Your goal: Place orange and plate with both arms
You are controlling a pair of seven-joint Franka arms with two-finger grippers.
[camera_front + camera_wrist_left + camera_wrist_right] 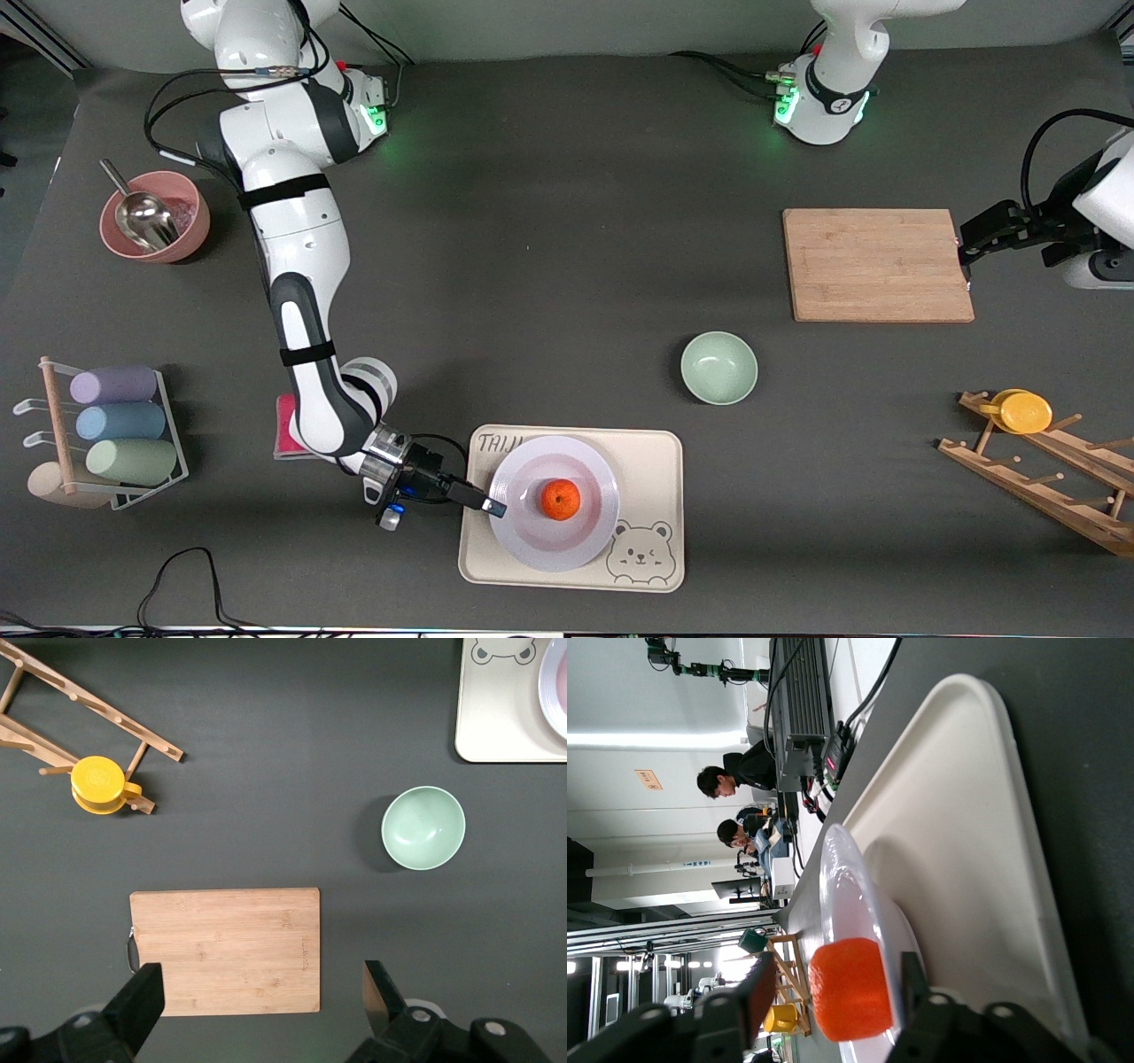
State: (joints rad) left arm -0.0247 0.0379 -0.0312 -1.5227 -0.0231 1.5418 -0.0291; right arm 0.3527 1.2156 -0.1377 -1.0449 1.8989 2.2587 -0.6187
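The orange [560, 499] sits on the lavender plate [532, 545], which rests on the cream bear tray [651, 470]. The right gripper [493, 508] touches the plate's rim, fingers spread. The left gripper [261, 992] hovers over the wooden cutting board [877, 264], spread, waiting.

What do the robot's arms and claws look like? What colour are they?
Both arms are white and rounded, with black bands at the joints and bases that glow green. Black cables loop along them. The right gripper is dark with a small blue light beside it. The left gripper is black, with two flat, wedge-shaped fingers.
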